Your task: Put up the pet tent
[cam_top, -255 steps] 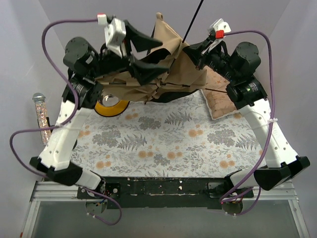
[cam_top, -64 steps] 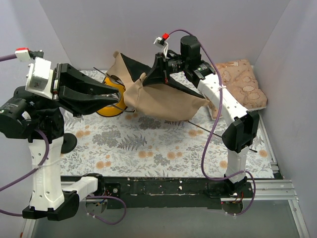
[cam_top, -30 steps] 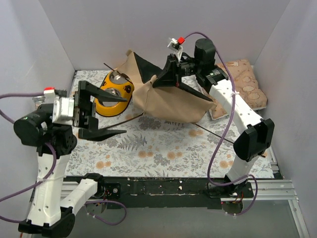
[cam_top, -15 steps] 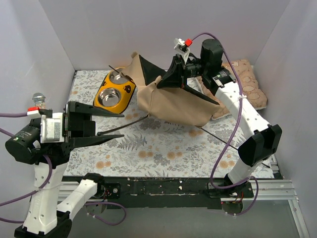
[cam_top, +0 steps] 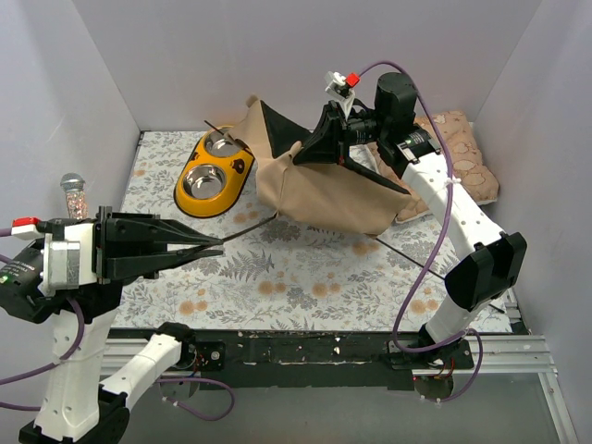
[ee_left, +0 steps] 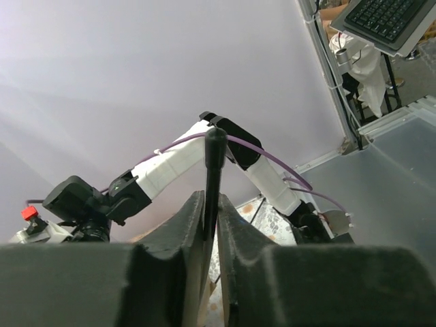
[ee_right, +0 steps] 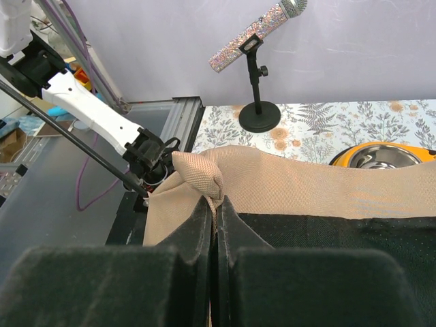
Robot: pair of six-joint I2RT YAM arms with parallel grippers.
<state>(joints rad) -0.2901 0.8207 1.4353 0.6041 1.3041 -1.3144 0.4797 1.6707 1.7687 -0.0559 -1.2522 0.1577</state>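
Left hand [cam_top: 215, 248], right hand [cam_top: 299, 157] pinched (arms extended).

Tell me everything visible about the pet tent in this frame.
The pet tent is a crumpled, not yet erected shell of tan canvas with a black underside, heaped between the yellow bowl and the cushion. The right gripper pinches a fold of its fabric and holds it lifted. A thin black pole sticks out toward the left gripper, whose fingers close on its end.
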